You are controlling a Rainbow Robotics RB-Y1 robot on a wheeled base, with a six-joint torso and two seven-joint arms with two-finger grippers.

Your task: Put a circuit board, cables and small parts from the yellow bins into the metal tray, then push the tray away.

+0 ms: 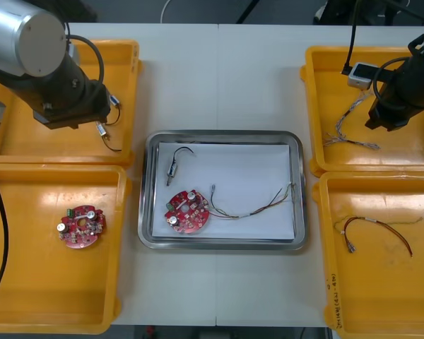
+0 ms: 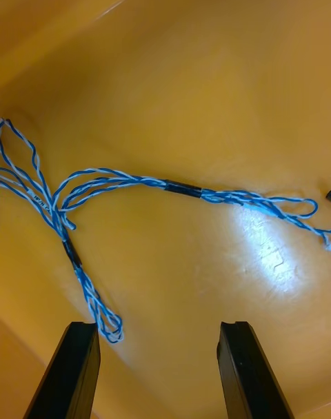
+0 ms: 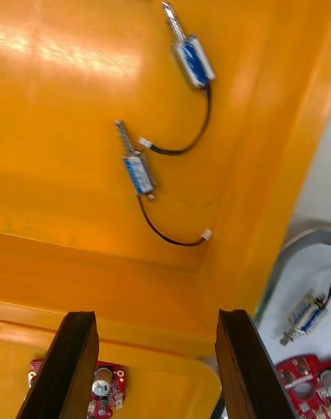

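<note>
The metal tray (image 1: 150, 205), white inside, holds a red circuit board (image 1: 186, 210), a small metal part (image 1: 175, 167) with a black lead, and a red and yellow cable (image 1: 258, 205). My left gripper (image 3: 155, 315) hangs open over the far left yellow bin (image 1: 124, 67), above two small metal parts (image 3: 138, 171) (image 3: 192, 60) with black leads. Over the far right yellow bin (image 1: 318, 92), my right gripper (image 2: 157, 324) is open just above a twisted blue and white cable (image 2: 131, 181). One loop of the cable lies by a finger (image 2: 76, 364).
A second circuit board (image 1: 81, 226) lies in the near left bin (image 1: 56, 311). The near right bin (image 1: 381, 304) holds a red and yellow cable (image 1: 378, 229). Bare table lies beyond the tray, between the far bins.
</note>
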